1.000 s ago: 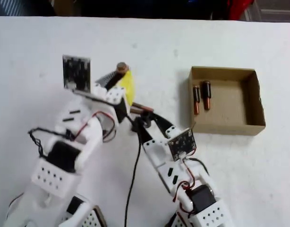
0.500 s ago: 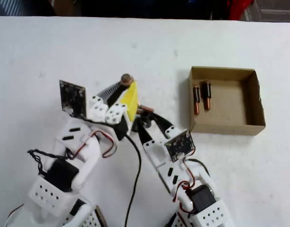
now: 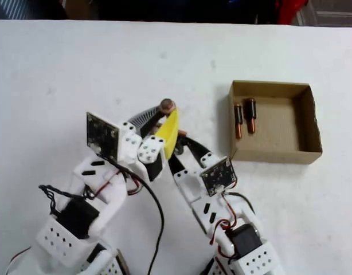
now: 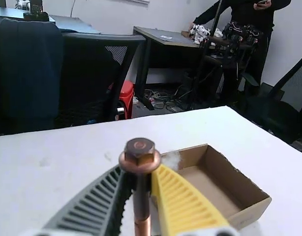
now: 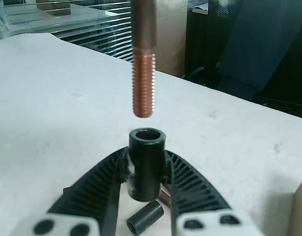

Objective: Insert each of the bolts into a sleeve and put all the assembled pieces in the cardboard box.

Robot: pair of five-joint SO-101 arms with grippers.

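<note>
Left gripper clamps one copper bolt upright, head up, between its grey and yellow fingers. Right gripper pinches one black sleeve upright. The bolt's threaded tip hangs just above the sleeve mouth, not touching. One loose sleeve lies beneath the right gripper. Cardboard box, at 3 o'clock of both grippers, holds two assembled pieces along its 9 o'clock wall. The table runs on toward 12 and 9 o'clock.
</note>
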